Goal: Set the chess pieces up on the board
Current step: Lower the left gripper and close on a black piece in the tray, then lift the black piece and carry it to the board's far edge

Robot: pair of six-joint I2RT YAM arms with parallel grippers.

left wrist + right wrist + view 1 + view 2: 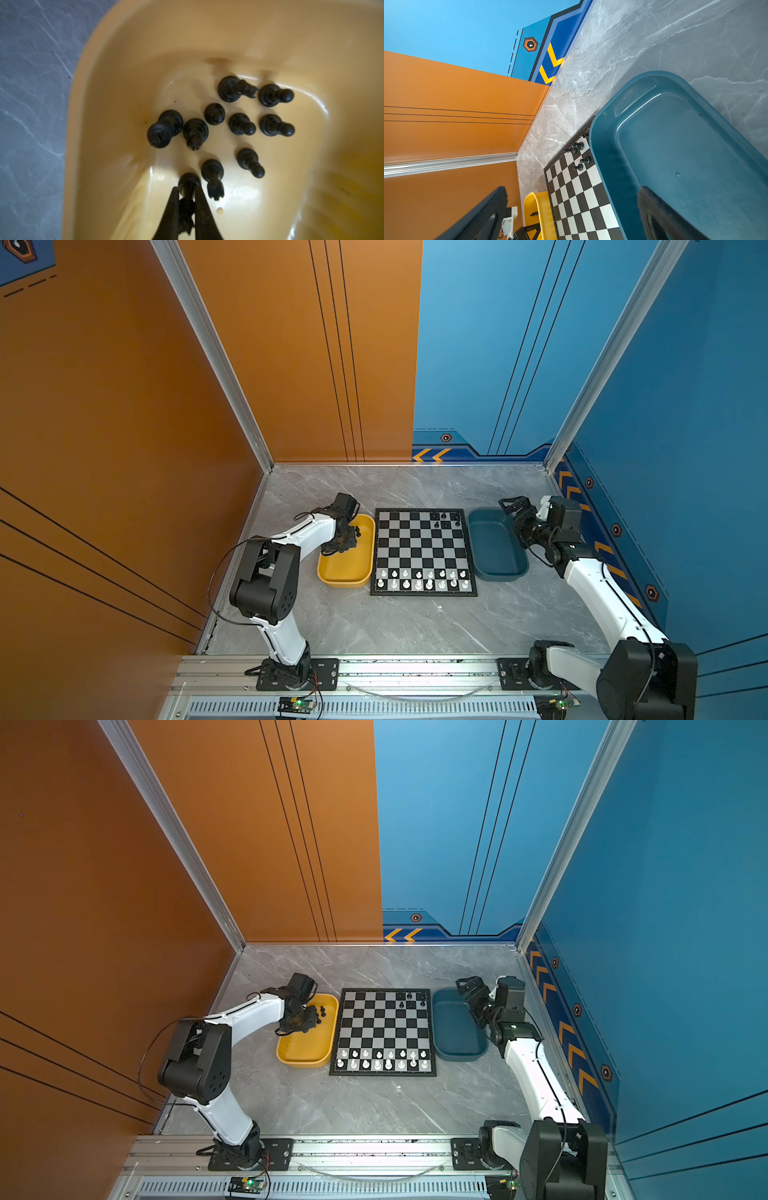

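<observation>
The board [423, 551] lies flat mid-table, with several black chess pieces [444, 520] on its far right corner squares. More black chess pieces [216, 114] are scattered in the yellow tray [124, 83], all standing upright. My left gripper [187, 190] reaches down into that tray and is shut on one black piece [188, 182] with a notched top, its round base poking out past the fingertips. In both top views the left gripper [347, 541] sits over the tray's far half. My right gripper [513, 506] hangs open and empty above the far right end of the dark blue tray [496, 551].
White chessmen [422, 578] fill the board's two near rows. The yellow tray [345, 583] touches the board's left side and the dark blue tray [675, 145], which holds nothing, lies along its right. Walls close in left, right and behind.
</observation>
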